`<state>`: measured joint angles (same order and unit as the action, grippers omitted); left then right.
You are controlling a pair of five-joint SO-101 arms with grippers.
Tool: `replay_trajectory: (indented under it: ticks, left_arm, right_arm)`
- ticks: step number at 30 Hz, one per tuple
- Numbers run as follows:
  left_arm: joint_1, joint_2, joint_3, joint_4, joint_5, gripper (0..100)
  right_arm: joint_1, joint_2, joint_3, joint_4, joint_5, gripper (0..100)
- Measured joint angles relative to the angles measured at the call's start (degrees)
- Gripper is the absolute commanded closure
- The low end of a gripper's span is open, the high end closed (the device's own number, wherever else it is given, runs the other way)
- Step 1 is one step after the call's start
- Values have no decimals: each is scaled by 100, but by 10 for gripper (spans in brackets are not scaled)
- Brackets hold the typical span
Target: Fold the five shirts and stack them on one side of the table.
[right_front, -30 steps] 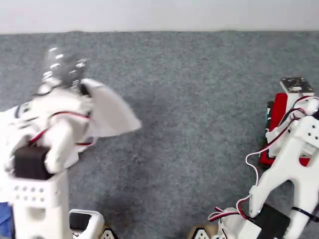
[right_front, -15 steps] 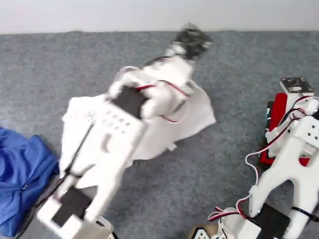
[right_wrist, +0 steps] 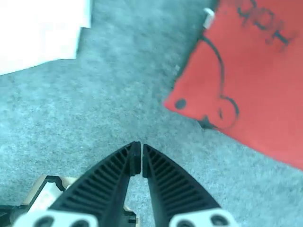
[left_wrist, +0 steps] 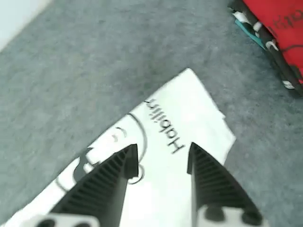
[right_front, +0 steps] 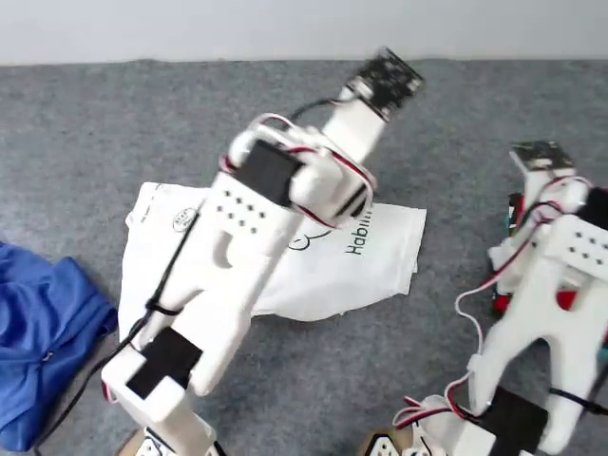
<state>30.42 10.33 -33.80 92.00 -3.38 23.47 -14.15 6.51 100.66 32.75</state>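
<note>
Hovering over white shirt [left_wrist: 199,113], left end effector [left_wrist: 158,158] is about half open, shirt laid out directly beneath, probably for a fold grasp | right end effector [right_wrist: 141,151] is seen closed, empty, red shirt [right_wrist: 246,71] just ahead | blue shirt [right_front: 38,323] is heaped well aside on desk [right_front: 285,133].

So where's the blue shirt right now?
In the high view, the blue shirt lies bunched up at the left edge of the table, next to the spread-out white shirt in the middle.
</note>
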Motion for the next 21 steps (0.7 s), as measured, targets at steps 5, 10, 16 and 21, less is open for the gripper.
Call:
replay_trajectory:
  ticks: [5, 10, 16, 21]
  left_arm:
    - [-686, 0, -431, 651, -149, 897]
    - [-1785, -79, 53, 703, -492, 983]
    - [-2593, -1002, 1785, 712, -1275, 985]
    - [-3393, -2189, 3534, 712, -1890, 984]
  right_arm:
    - [-835, 0, 0, 0, -9, 990]
    - [-1776, 0, 0, 0, -18, 990]
    - [-2593, 0, 316, 0, -185, 990]
    - [-2936, 0, 1081, 0, -220, 990]
